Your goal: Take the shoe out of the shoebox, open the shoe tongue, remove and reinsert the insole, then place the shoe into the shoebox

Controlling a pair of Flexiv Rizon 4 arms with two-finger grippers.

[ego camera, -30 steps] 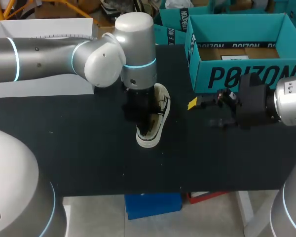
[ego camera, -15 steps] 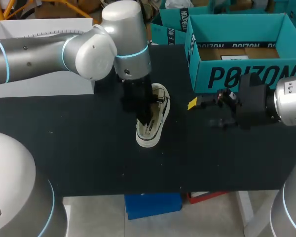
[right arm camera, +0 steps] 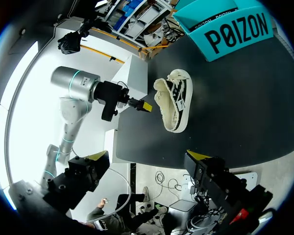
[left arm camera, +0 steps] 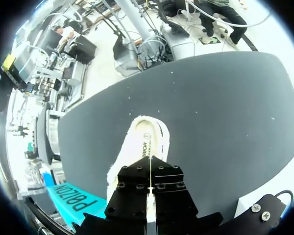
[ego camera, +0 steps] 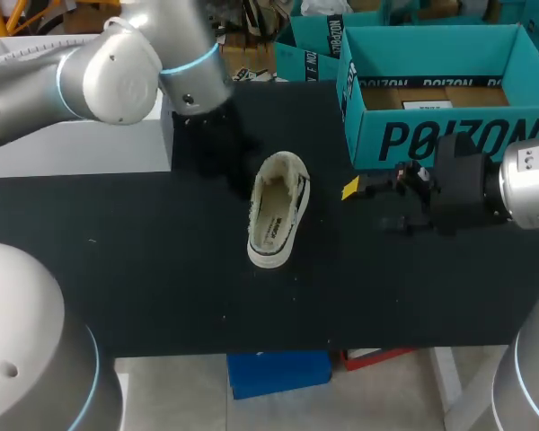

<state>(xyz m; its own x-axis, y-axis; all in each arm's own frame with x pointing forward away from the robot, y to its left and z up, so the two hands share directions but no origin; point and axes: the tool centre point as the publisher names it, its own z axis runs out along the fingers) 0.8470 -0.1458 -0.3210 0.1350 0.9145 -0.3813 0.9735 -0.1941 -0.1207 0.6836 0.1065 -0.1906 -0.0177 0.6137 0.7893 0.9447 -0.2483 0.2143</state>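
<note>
A white low sneaker (ego camera: 275, 215) lies on the black table, its opening facing up and the printed insole (ego camera: 271, 226) showing inside. In the left wrist view my left gripper (left arm camera: 150, 169) is shut and holds nothing, just above and behind the shoe (left arm camera: 143, 142). The right wrist view shows the left gripper (right arm camera: 145, 105) a little apart from the shoe (right arm camera: 174, 104). My right gripper (ego camera: 352, 189) stands wide open to the shoe's right, in front of the teal shoebox (ego camera: 404, 135). In its own view the right gripper (right arm camera: 147, 156) has nothing between its fingers.
A white box (ego camera: 81, 99) stands at the back left, close to my left arm. A second teal box (ego camera: 310, 45) sits behind the shoebox. Bare black table (ego camera: 162, 287) lies in front of the shoe.
My left gripper has lifted out of the shoe and drawn back toward the back left, uncovering the shoe. The shoe and my right arm have stayed put.
</note>
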